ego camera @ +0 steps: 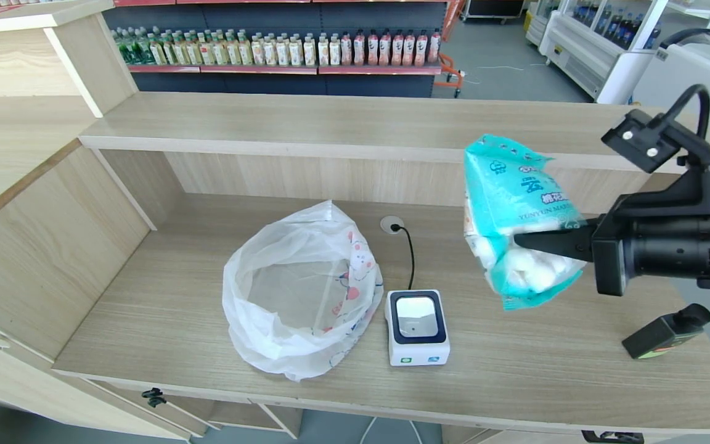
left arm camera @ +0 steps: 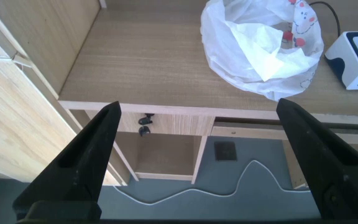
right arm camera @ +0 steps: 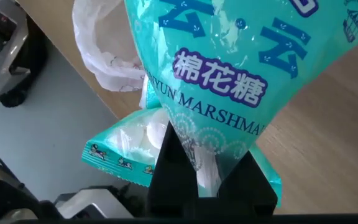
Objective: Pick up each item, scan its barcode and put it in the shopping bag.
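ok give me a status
Right gripper, jaws shut on marshmallow bag, in air right of scanner. Left gripper, jaws open, off counter front. Shopping bag open, nothing in the way.

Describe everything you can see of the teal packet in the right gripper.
The teal packet is a soft plastic pouch with mostly dark blue and purple print; its clear lower part shows white puffy pieces inside. It is held tilted in the air above the counter, right of the scanner, touching neither. The right gripper pinches its lower part.
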